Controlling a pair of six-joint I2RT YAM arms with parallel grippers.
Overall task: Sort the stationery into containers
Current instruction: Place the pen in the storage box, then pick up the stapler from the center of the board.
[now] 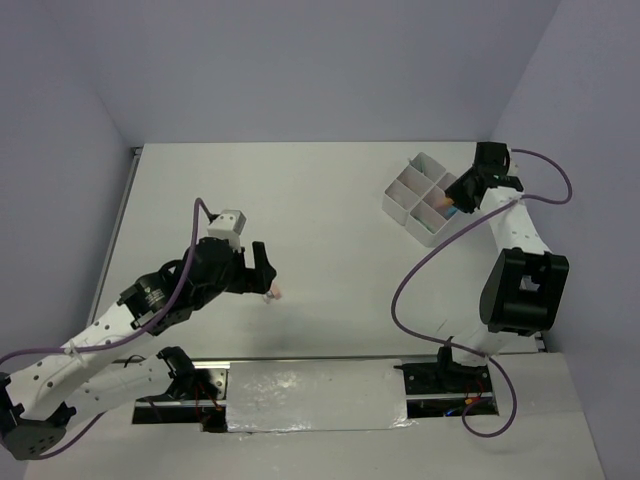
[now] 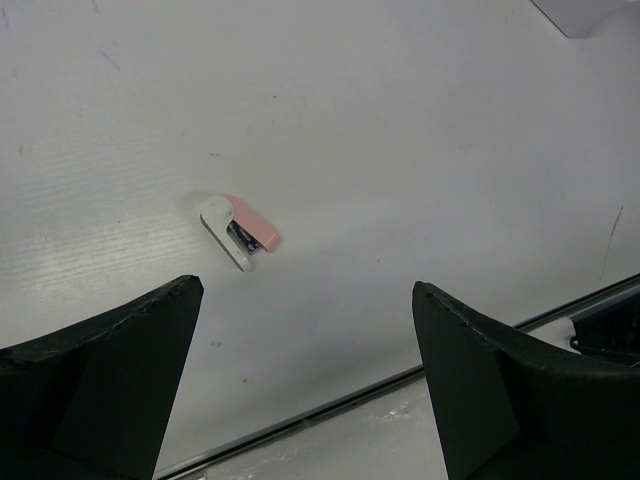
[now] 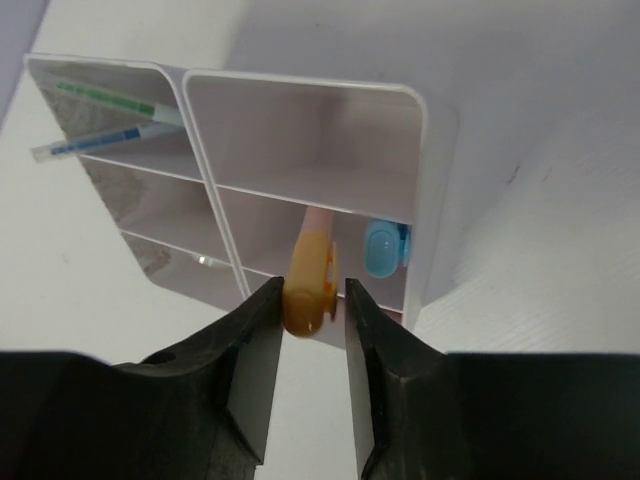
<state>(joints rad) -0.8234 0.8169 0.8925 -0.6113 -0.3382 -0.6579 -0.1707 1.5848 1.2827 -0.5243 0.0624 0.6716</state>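
Tray (image 1: 420,198) sits toward the table's (image 2: 420,120) far right corner. The right gripper (image 3: 315,320) hovers at the tray's near rim, fingers opening around an orange piece (image 3: 308,290). A blue piece (image 3: 382,248) lies in the compartment just beyond it, and two pens (image 3: 110,133) are in a compartment further left. The left gripper (image 2: 305,330) is well apart from the tray. Its fingers are spread wide over a pink-and-white mini stapler (image 2: 238,230) with bare table all round and the table's near edge close by.
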